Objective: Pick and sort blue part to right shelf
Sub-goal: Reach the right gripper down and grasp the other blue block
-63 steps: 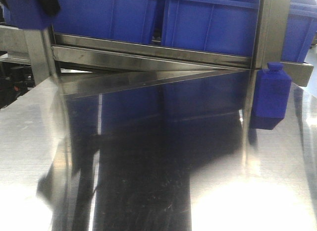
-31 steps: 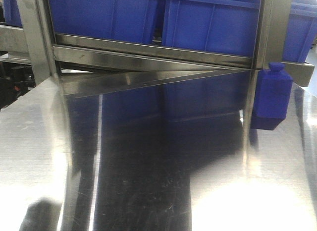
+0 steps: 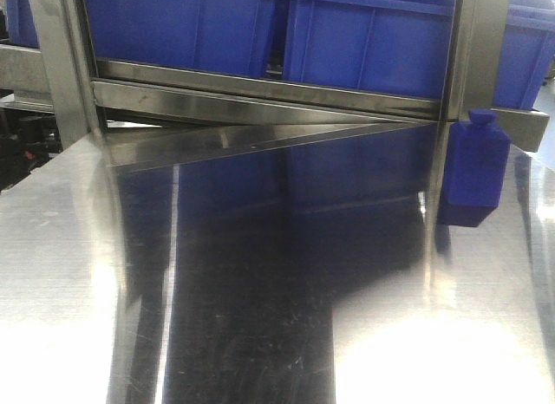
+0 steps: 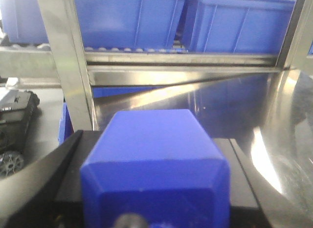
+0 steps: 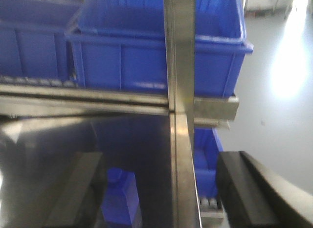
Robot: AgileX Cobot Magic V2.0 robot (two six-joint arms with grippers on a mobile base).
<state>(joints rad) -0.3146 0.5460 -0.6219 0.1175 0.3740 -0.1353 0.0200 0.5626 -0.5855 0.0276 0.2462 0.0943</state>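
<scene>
Left gripper (image 4: pixel 154 157) clamps a blue block (image 4: pixel 156 135); right gripper (image 5: pixel 161 189) gapes wide, holding nothing — a blue bottle (image 3: pixel 473 170) stands on the table (image 3: pixel 260 291).

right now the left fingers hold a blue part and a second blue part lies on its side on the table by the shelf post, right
Not lying: the front view shows the second blue part standing upright on the table by the shelf post. The left fingers do hold a blue part.
</scene>
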